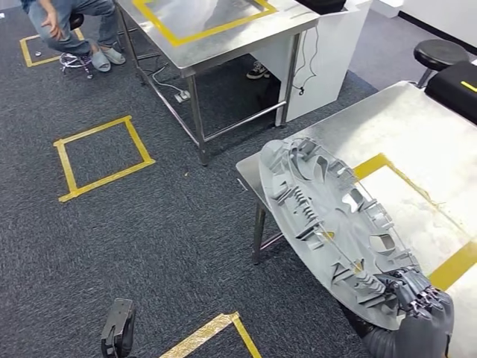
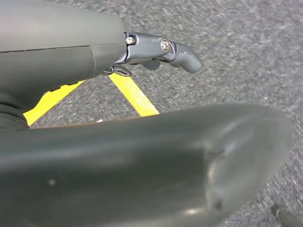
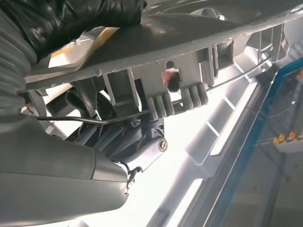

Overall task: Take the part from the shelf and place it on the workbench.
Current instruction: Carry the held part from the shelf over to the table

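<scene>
The right hand [image 1: 419, 298] is gripping the part [image 1: 332, 224], a large grey ribbed disc, by its near rim, fingers [image 3: 143, 142] curled under the edge. The part is tilting over the near corner of the workbench [image 1: 405, 127], its far edge appearing to hang just above or touch the steel top; contact cannot be confirmed. The left hand [image 1: 118, 328] is hanging low over the carpet [image 1: 168, 224], fingers [image 2: 178, 52] extended and holding nothing. A seated person [image 1: 67, 22] is occupying the far corner.
</scene>
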